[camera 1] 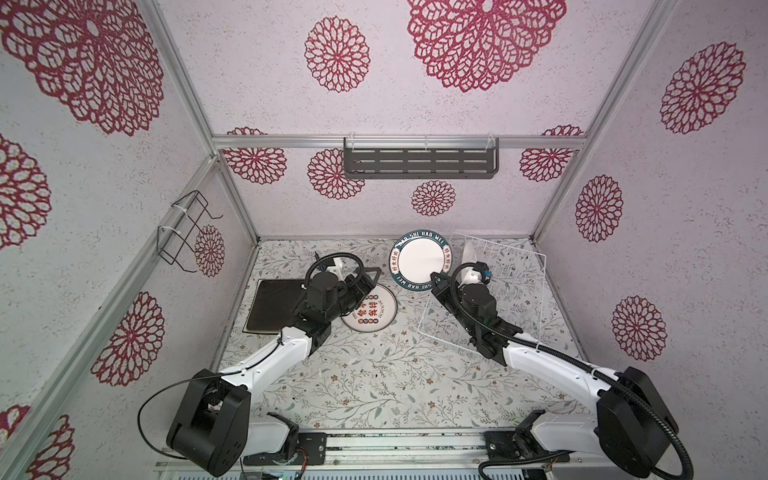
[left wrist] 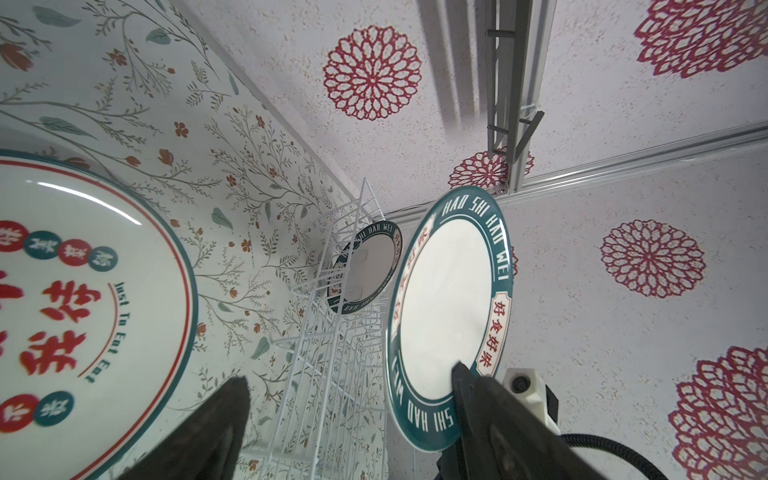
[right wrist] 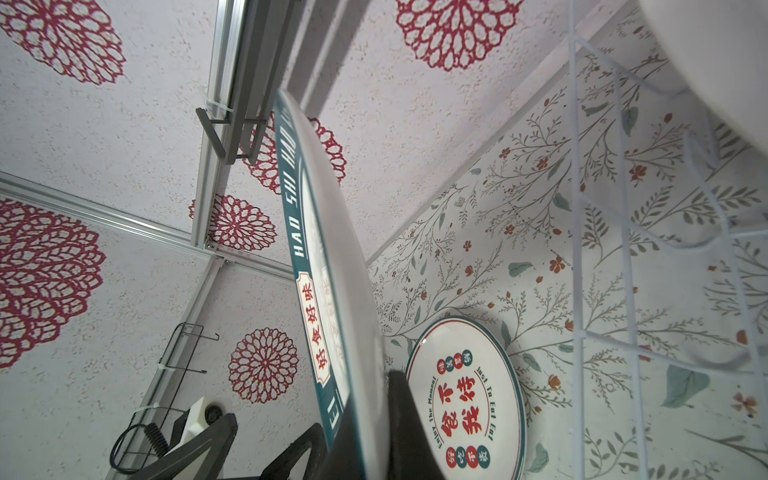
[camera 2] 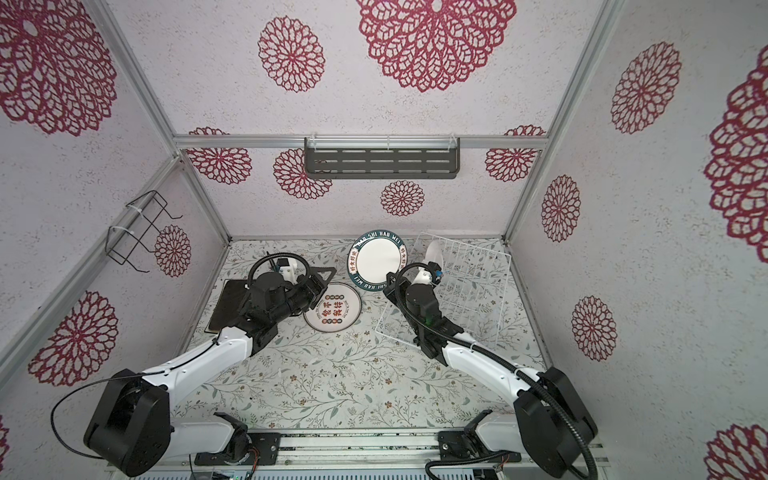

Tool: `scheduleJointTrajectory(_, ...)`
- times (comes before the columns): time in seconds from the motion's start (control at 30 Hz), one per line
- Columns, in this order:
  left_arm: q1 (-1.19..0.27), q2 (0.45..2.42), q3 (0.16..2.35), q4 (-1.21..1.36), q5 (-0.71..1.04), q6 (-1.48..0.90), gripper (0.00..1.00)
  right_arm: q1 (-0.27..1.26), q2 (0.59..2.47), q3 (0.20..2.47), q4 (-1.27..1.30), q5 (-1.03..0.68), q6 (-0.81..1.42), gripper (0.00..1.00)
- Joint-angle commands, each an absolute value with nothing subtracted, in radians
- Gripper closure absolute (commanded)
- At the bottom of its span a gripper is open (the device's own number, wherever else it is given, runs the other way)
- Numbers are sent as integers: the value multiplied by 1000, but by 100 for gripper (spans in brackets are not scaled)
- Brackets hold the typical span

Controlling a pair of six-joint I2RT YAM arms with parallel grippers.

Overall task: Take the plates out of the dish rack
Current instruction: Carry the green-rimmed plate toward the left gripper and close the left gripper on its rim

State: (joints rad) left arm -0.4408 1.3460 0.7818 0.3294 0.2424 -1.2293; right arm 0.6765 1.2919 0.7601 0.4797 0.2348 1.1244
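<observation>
My right gripper (camera 1: 436,279) (right wrist: 380,386) is shut on the lower rim of a round teal-rimmed plate (camera 1: 417,259) (left wrist: 444,299), held upright above the table, left of the white dish rack (camera 1: 519,282) (left wrist: 332,374). My left gripper (camera 1: 372,280) (left wrist: 353,399) is open just left of that plate, with nothing between its fingers. A second teal-rimmed plate (left wrist: 365,270) (camera 1: 471,251) stands in the rack's far end. A round plate with red characters (camera 1: 374,318) (right wrist: 465,399) lies flat on the table. A dark square plate (camera 1: 272,305) lies under my left arm.
A grey slotted shelf (camera 1: 419,162) hangs on the back wall. A black wire holder (camera 1: 187,232) is fixed to the left wall. Patterned walls close in the floral table (camera 1: 374,374) on three sides.
</observation>
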Motion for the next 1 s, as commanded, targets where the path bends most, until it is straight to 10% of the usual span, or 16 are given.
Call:
scheduleJointTrajectory(0.0,-462,1367,809,384,255,-1231,14,694,1292,792,595,256,1150,100)
scheduleJointTrajectory(0.97,-498,1472,821,518,284,-1275,57,724,1353,825,660,176,1239,100)
